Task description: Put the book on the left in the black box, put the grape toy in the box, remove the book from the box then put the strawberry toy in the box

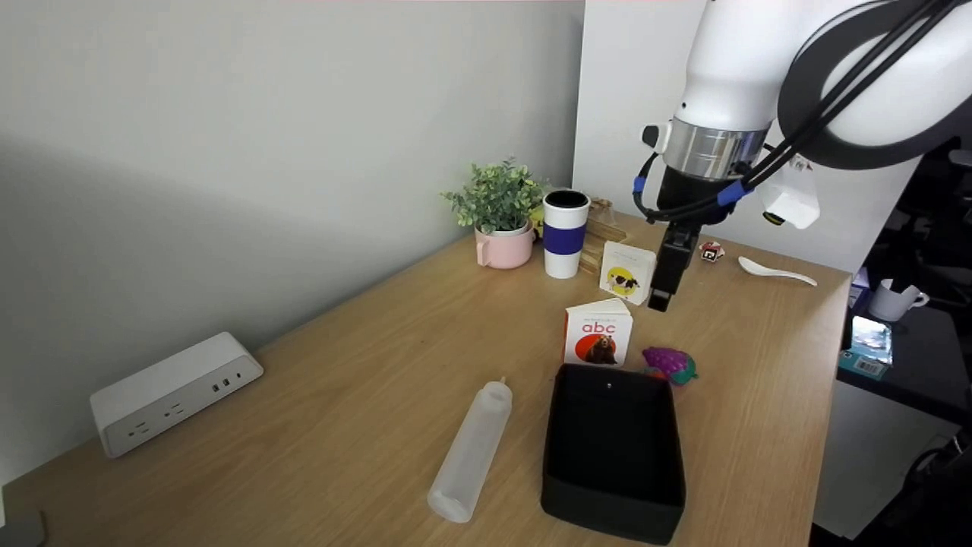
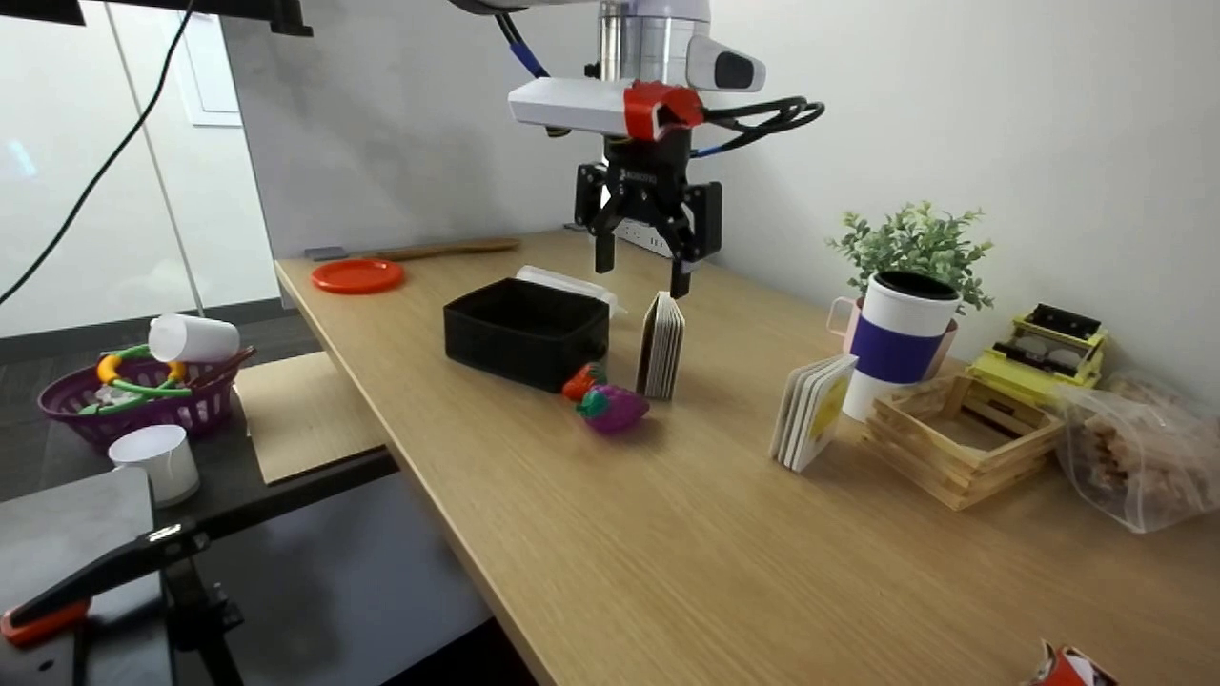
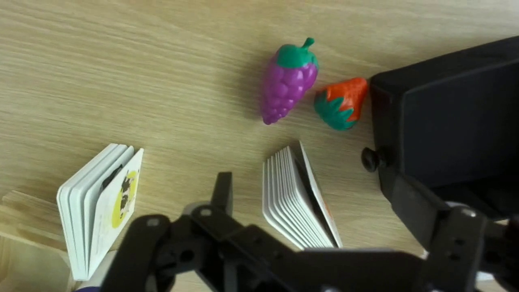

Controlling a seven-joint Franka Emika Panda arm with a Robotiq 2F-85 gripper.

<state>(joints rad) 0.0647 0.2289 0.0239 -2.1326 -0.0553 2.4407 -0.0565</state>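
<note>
White, with a red picture on its cover, the book (image 1: 598, 339) stands on edge on the table (image 1: 395, 372), near the end of the black box (image 2: 500, 346) but outside it, and putting it in looks like your first step. Your gripper (image 2: 642, 272) hangs higher up, jaws wide apart with nothing between them.

The move turns on how the book lies under those jaws. In the wrist view its top edge runs roughly across your closing line, a little askew, so the jaws should meet its thin way, one on each cover. From both exterior views it seems to sit below you and slightly toward the wall (image 1: 304, 190); expect to shift that way before descending, though depth is hard to read. Mind the jaw on the box side: the gap between cover and box looks narrow, and a dark knob (image 3: 369, 159) juts into it. The front cover stands slightly ajar and may fold in when you squeeze.

Your grape toy (image 3: 287, 83) and strawberry toy (image 3: 344, 103) lie close together on the side away from the wall, the strawberry toy right by a corner of the box; whether it touches cannot be told. Leave the paler book (image 3: 99, 211) alone.
</note>
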